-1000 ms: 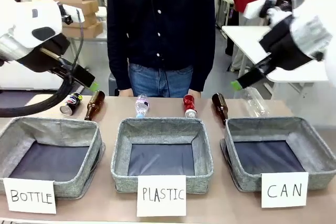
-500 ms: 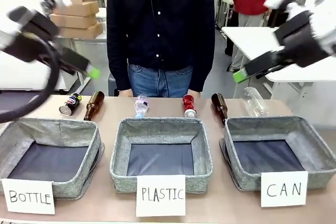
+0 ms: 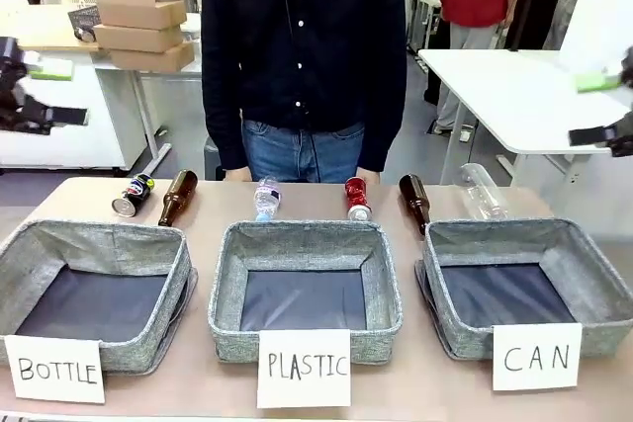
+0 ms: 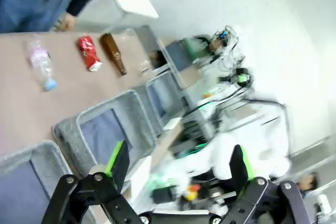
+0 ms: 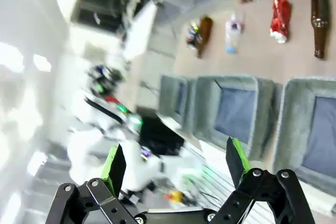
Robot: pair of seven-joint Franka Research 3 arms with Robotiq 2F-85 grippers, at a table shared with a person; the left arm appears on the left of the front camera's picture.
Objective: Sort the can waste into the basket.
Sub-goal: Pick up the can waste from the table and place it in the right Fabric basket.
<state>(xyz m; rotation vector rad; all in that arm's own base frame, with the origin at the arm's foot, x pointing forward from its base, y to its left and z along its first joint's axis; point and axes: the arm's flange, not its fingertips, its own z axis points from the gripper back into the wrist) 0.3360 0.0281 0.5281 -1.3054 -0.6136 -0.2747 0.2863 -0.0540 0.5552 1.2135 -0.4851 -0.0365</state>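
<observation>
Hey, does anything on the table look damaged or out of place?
The red can looks crumpled, its sides dented; it lies on its side just beyond the PLASTIC basket. The black can looks whole. I see nothing spilled.

Two cans (image 3: 133,195) (image 3: 357,199), two glass bottles (image 3: 178,198) (image 3: 415,203), two plastic bottles (image 3: 266,199) (image 3: 482,192), three baskets (image 3: 99,234) (image 3: 302,232) (image 3: 514,229).

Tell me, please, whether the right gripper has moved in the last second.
Yes. The right gripper has drawn back rightward, from above the right-hand brown bottle to the picture's edge, over the CAN basket's right side.
</observation>
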